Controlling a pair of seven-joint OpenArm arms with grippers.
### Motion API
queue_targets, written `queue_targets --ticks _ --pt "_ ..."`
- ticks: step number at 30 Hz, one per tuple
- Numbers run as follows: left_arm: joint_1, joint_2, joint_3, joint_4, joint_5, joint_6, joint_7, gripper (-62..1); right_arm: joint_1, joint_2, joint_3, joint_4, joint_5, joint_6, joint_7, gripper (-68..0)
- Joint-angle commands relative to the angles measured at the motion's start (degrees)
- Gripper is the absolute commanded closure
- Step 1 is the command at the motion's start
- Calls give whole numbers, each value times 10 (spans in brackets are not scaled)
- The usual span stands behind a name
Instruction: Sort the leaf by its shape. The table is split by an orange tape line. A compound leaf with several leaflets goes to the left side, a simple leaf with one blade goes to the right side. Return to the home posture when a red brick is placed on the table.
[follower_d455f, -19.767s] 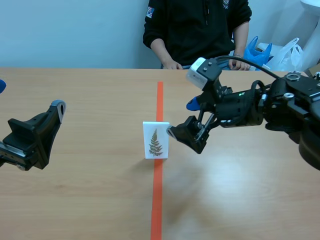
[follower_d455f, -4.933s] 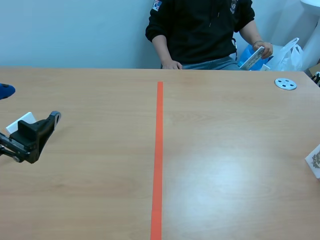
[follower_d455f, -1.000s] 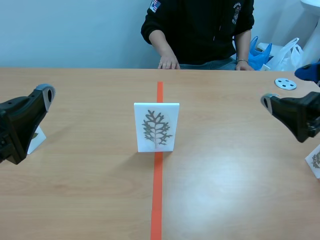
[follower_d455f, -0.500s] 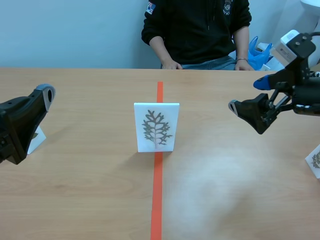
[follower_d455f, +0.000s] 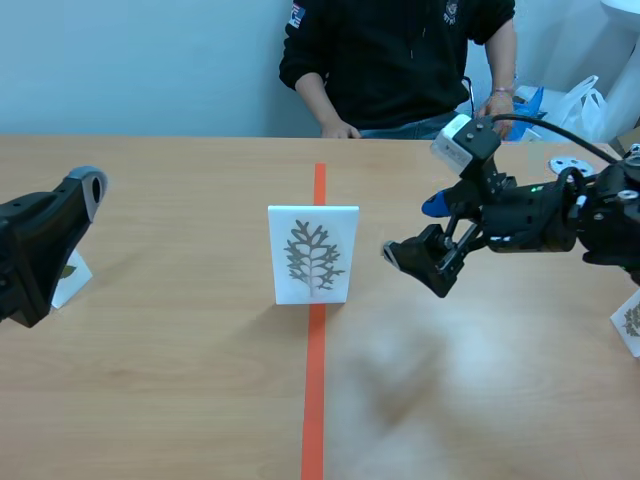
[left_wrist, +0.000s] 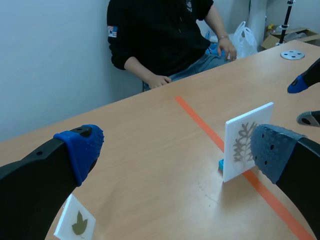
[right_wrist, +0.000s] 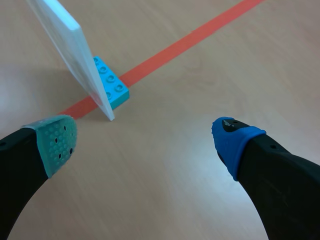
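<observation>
A white card (follower_d455f: 313, 253) printed with a grey, many-lobed branching leaf stands upright on the orange tape line (follower_d455f: 314, 390). A small blue brick (right_wrist: 111, 82) holds it up from behind. My right gripper (follower_d455f: 412, 230) hangs open just right of the card, a short gap away. In the right wrist view the card's edge (right_wrist: 70, 45) is ahead of the grey-green pad, outside the open fingers of that gripper (right_wrist: 145, 140). My left gripper (follower_d455f: 70, 225) stays at the far left, open and holding nothing. In its own view this gripper (left_wrist: 177, 150) faces the card (left_wrist: 247, 140).
A small leaf card (follower_d455f: 68, 275) stands by the left gripper and shows again in the left wrist view (left_wrist: 75, 225). Another card (follower_d455f: 628, 320) sits at the right edge. A grey disc (left_wrist: 292, 54) lies far right. A person (follower_d455f: 400, 60) sits across the table.
The right arm has swung in from the right edge toward the standing card, its gripper still open. The left arm and the card have not moved.
</observation>
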Motion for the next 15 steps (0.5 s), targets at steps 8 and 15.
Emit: queue_targets --ticks 8,15 --pt "-3 0 -12 9 -4 3 -11 -623 49 -37 -53 -24 -22 4 32 -552" --pt "-1 0 -12 9 -4 3 -11 -623 61 -77 -96 -76 -37 4 65 -552"
